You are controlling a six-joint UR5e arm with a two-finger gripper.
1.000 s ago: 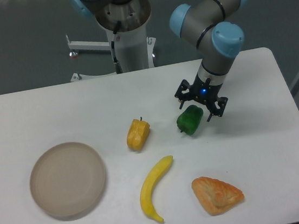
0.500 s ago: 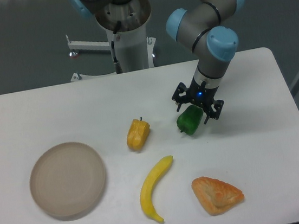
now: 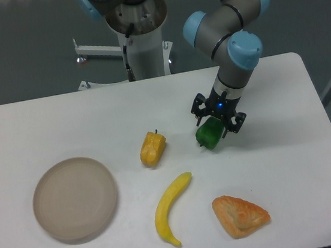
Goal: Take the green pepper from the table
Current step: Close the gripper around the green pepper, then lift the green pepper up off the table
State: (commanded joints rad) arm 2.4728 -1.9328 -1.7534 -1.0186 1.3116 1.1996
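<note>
You are looking down on a large flat white worktop (image 3: 62,121) with rounded corners, set against a dark grey-green floor. The arm's pale pedestal stands behind the far edge, with white frame legs spread at its foot. At the right margin you can see the edge of a second white surface and a dark object low in the corner.

The small glossy dark-green bell pepper (image 3: 208,135) lies on the worktop right of centre. The black two-finger hand (image 3: 218,119) sits directly over the pepper's far side, its fingers spread either side of the top of the pepper, with a blue light showing on the wrist. You cannot tell from this view whether the fingers are pressing on the pepper or only straddling it.

Just left of the green pepper, and apart from it, lies a yellow-orange pepper (image 3: 152,149) with a short dark stem. A curved yellow banana (image 3: 170,209) lies nearer you, below the two peppers. To its right rests a golden-brown triangular pastry (image 3: 239,215). A round beige plate (image 3: 75,199) sits well apart at the left of the worktop.
</note>
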